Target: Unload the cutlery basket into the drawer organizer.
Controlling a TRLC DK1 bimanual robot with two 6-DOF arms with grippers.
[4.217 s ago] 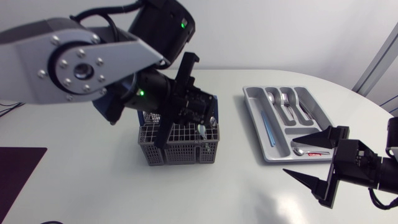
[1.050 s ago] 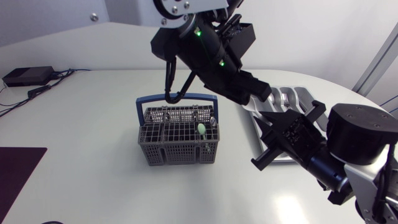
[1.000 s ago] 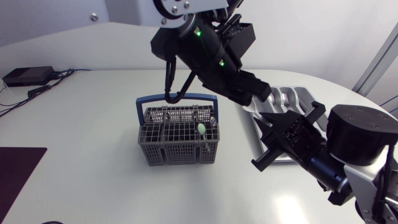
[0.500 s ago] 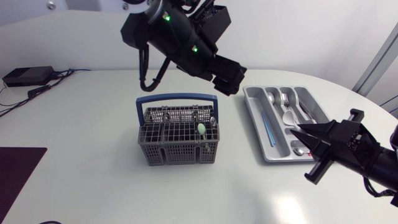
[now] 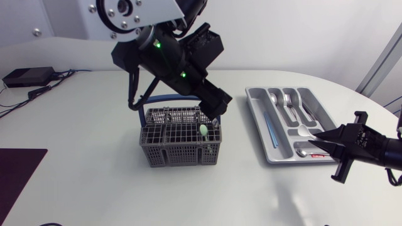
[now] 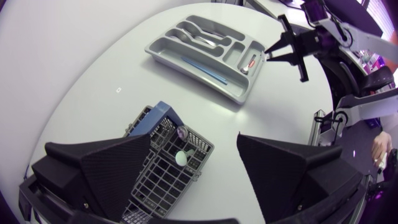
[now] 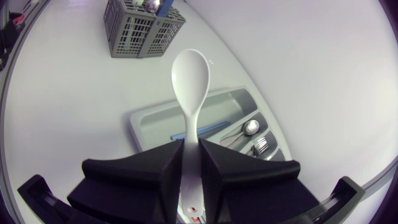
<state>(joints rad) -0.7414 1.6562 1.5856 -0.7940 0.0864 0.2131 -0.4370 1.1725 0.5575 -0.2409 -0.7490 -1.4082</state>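
Observation:
The grey cutlery basket (image 5: 182,143) with a blue handle stands mid-table, a green-tipped utensil (image 5: 203,130) upright in it. My left gripper (image 5: 214,108) hovers open above the basket's right end; in the left wrist view the basket (image 6: 163,167) lies below the left gripper (image 6: 193,142), between its spread fingers. The grey drawer organizer (image 5: 259,116) lies to the right, holding spoons, forks and a blue piece. My right gripper (image 5: 328,142) is by its near right corner, shut on a white spoon (image 7: 190,87) whose bowl points toward the organizer (image 7: 149,124).
A dark mat (image 5: 16,172) lies at the table's left edge, and a black box (image 5: 26,76) with cables sits at the back left. White tabletop stretches in front of the basket and organizer.
My left arm has turned above the basket, its fingers spreading open. My right arm has drawn back to the right with the white spoon.

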